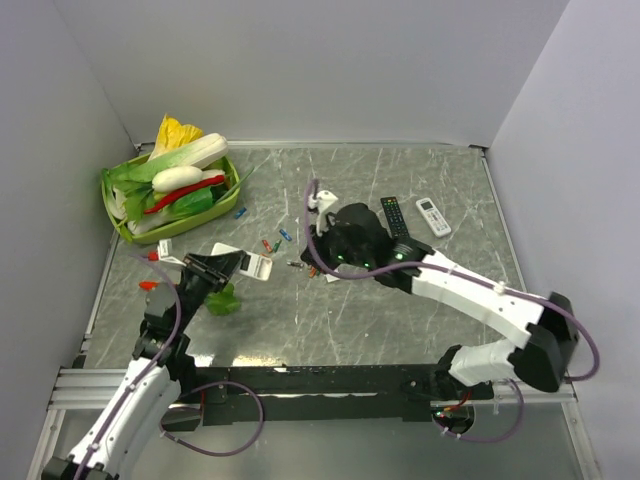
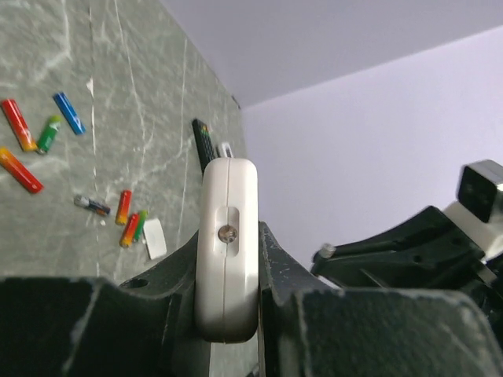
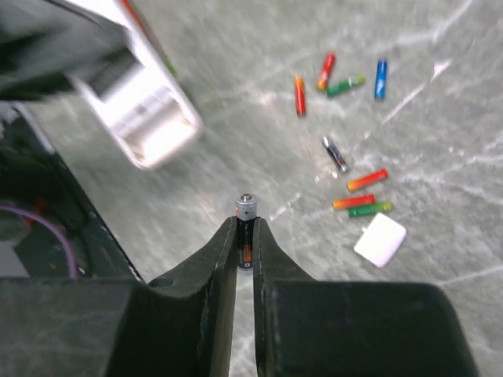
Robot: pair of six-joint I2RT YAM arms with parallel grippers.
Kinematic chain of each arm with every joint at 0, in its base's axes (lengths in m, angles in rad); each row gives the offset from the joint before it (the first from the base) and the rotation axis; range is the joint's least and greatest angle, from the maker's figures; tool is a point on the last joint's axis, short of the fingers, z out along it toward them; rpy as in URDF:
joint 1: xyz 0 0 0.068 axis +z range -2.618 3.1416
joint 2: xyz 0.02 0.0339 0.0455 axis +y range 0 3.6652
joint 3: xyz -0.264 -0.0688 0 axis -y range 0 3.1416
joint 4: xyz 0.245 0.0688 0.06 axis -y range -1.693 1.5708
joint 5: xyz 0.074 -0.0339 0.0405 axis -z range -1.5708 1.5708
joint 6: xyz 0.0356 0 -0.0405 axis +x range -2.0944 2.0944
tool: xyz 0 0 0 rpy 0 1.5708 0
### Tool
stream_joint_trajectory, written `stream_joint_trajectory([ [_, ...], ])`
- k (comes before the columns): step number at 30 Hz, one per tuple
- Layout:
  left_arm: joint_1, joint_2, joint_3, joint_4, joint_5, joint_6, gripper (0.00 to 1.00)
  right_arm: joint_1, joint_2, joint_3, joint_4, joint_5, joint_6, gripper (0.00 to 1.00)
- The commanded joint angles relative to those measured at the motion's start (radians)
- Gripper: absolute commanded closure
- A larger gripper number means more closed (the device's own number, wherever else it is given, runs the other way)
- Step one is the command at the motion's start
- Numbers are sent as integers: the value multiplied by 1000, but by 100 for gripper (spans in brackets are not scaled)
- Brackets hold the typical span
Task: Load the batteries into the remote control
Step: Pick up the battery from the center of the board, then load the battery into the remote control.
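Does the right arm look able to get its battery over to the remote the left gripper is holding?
Probably yes. The right gripper holds a battery, and the remote control in the left gripper sits close ahead, nothing visibly between them.

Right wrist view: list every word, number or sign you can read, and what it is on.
"+", on the grey end of the battery clamped in the right tool.
The loose batteries: print too small to read.
The remote control: blurred, nothing legible.

White remote control (image 2: 227, 247), multicoloured batteries (image 2: 17, 124)
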Motion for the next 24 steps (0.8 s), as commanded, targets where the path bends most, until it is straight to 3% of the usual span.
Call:
stream_joint_trajectory([
  [1, 3, 108, 110, 79, 147, -8, 98, -5, -153, -128, 209, -46, 26, 100],
  [4, 3, 194, 181, 33, 234, 19, 98, -3, -227, -193, 261, -85, -52, 100],
  [11, 1, 398, 273, 132, 493, 10, 98, 2, -291, -161, 153, -287, -291, 100],
  [17, -6, 423, 324, 126, 552, 78, 98, 14, -333, -153, 171, -373, -397, 100],
  [24, -16, 444, 307, 186, 650, 35, 98, 40, -259, -89, 102, -516, -584, 100],
])
